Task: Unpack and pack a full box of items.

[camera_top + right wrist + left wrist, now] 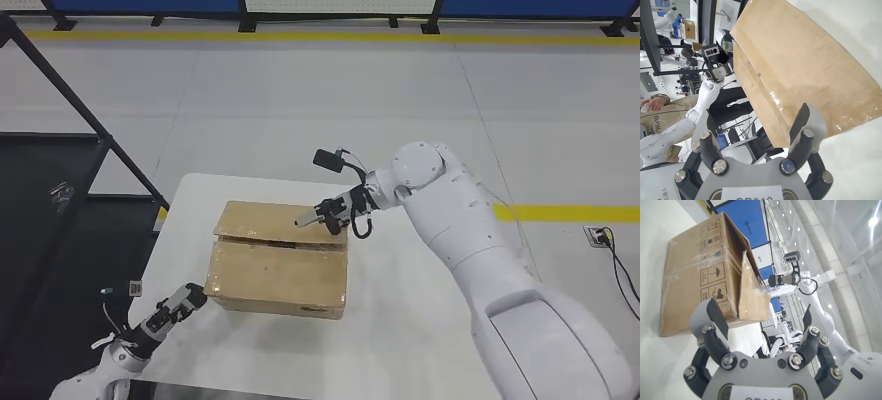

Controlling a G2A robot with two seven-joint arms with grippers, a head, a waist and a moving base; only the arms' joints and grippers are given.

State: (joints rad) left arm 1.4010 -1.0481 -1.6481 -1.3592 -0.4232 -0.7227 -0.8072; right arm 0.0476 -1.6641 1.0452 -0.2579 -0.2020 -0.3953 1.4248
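Note:
A brown cardboard box (280,262) sits slightly ajar on the white table (400,320), with clear tape over its seams. My right gripper (306,217) hovers over the far top flap near the middle seam. In its wrist view the right gripper (755,123) is open, and a corner of the box (800,66) lies between the jaws. My left gripper (192,295) is low at the box's near left corner. The left gripper (761,315) is open and holds nothing, with one finger (717,315) just short of the box (696,275), whose side flap bulges slightly outward.
A black metal frame (70,120) stands left of the table, with a dark surface (50,220) under it. The table has free room to the right of the box and along its front edge.

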